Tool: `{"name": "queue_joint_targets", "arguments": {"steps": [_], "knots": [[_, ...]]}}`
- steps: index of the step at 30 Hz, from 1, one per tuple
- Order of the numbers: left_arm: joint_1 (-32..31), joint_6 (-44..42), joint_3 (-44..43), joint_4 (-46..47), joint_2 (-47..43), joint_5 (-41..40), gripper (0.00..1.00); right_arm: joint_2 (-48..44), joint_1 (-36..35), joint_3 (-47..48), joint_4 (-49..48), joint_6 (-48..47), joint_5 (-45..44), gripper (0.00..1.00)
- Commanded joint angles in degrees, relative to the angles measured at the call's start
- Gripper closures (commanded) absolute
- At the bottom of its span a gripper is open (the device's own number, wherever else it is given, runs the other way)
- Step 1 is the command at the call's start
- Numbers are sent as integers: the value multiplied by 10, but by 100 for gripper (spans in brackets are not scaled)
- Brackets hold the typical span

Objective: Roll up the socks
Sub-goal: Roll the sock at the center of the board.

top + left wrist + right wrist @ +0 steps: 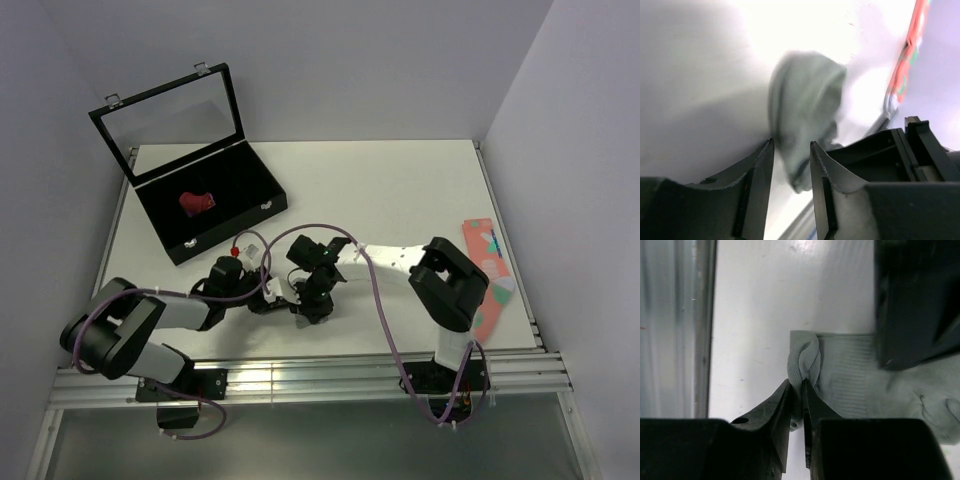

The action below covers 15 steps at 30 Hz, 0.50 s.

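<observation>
The grey sock [855, 375] lies flat on the white table near the front edge. My right gripper [797, 382] is shut on a bunched fold at the sock's left edge. My left gripper [791, 142] stands open, its fingers [760, 170] apart with the blurred end of the grey sock [805, 105] hanging loose between them. Both grippers meet over the sock in the top view, the left gripper [280, 297] beside the right gripper [317, 302], and they hide it there. A rolled red sock [197, 203] sits in the black case.
The black case [240, 215] with its glass lid raised stands at the back left. A salmon-pink sock with teal and white patches [490, 270] lies along the table's right edge. A metal rail [300, 375] runs along the front edge, close in front of the grippers.
</observation>
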<state>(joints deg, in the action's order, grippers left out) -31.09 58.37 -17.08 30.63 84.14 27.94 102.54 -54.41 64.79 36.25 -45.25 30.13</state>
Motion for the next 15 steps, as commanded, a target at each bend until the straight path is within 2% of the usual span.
{"name": "queue_joint_targets", "arguments": {"steps": [1,10,15], "knots": [[2,0,48,11,-49,-86,61,29,13,49,104,-5,63,82],[-12,16,136,32,-200,-187,68,150,64,168,237,-26,163,82],[-76,-16,143,11,-287,-255,76,229,85,253,304,-23,197,82]]}}
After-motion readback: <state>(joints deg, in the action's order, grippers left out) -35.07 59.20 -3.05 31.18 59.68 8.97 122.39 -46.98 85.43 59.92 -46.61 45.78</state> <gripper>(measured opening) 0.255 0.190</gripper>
